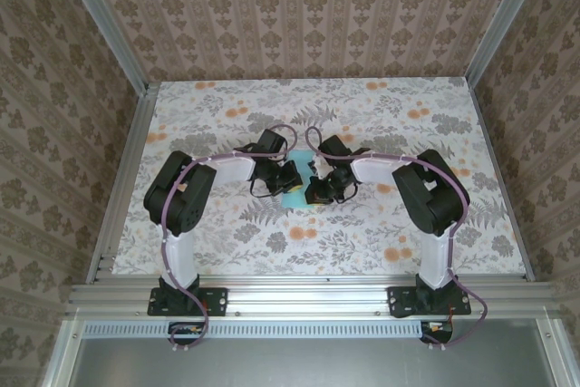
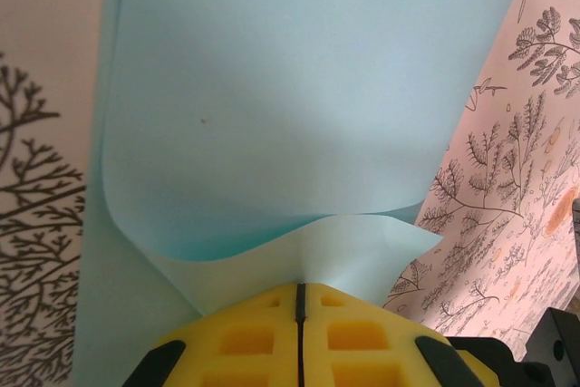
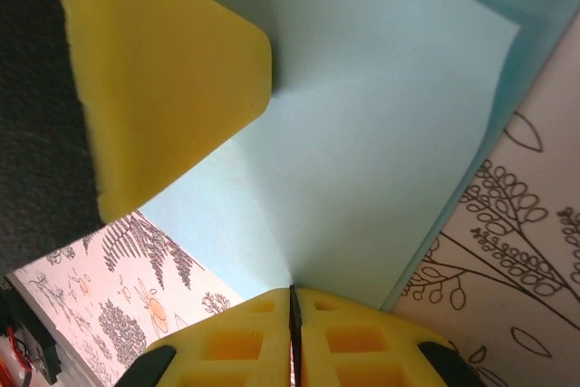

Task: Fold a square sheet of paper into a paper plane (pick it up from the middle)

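Turquoise paper, thin and plain: the square sheet of paper (image 1: 295, 191) is at the centre of the worktop (image 1: 381, 242), partly raised off it.

Tool state:
- My left tool (image 2: 300, 295) is closed, pads together. A curled edge of the sheet is pinched in the seam. The flap rises from the worktop and bends back over the flat part.
- My right tool (image 3: 292, 295) is slightly open at an edge of the sheet. A faint crease line runs up the paper from its seam.
- A yellow pad (image 3: 163, 79) stands against the paper; I judge it to belong to my left tool.

Both tools meet over the centre of the worktop, left and right of the sheet.

I judge the step in hand to be an early fold, since the sheet reads as a long rectangle with an edge lifted.

To do it well:
1. Move both pinches in step. Unequal travel will probably skew the fold.
2. Carry the raised edge low over the worktop and match edge to edge before pressing.
3. Avoid pulling the tools apart, as paper this thin is likely to tear or slip.
4. Set the crease from the middle outward, along the faint line.
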### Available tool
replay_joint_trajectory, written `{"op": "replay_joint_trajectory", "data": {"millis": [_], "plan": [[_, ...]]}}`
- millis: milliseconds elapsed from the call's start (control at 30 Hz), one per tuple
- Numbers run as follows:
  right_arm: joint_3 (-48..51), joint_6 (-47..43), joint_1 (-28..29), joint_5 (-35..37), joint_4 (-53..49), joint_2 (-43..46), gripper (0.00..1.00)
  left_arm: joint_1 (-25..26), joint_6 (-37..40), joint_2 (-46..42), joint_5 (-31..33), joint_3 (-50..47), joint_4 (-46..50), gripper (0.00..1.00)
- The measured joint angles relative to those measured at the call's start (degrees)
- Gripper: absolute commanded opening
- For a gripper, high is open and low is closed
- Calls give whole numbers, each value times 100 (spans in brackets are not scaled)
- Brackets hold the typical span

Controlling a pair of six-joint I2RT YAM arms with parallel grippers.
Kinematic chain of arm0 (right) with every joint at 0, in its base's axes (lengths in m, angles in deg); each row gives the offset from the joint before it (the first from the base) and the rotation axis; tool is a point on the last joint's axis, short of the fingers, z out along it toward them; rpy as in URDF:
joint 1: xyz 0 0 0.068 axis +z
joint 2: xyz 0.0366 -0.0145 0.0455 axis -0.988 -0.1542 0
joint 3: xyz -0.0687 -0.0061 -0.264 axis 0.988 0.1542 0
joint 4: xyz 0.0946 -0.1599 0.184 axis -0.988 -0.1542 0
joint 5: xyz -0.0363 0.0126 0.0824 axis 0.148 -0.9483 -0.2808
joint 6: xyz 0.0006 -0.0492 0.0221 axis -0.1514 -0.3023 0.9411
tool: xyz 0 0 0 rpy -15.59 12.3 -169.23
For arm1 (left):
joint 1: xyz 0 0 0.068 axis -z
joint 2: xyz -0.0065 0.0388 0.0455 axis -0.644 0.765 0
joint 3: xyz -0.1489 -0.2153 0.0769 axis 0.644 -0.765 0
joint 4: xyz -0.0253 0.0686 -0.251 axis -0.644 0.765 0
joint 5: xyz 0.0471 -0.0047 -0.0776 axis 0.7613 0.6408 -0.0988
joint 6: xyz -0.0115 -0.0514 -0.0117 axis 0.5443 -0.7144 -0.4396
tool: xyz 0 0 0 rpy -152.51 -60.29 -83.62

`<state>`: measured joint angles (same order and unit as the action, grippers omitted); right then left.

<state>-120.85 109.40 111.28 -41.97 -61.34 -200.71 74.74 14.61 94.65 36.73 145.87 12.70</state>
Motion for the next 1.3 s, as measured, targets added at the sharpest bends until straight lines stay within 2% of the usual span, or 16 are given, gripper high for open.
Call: {"op": "replay_joint_trajectory", "data": {"millis": [167, 800, 967, 1100, 1300], "plan": [[26, 2, 0, -9, 31, 2, 10, -111, 146, 0, -37, 0, 20, 10], [101, 63, -7, -11, 118, 39, 9, -1073, 1014, 17, -48, -24, -293, 13], [101, 131, -9, -22, 118, 39, 7, -879, 975, -544, -39, -415, -492, 14], [101, 160, -17, -42, 118, 39, 4, -396, 822, -1047, -79, -684, -647, 11], [101, 227, -28, -76, 120, 37, 0, 66, 542, -905, -219, -782, -793, 8]]}}
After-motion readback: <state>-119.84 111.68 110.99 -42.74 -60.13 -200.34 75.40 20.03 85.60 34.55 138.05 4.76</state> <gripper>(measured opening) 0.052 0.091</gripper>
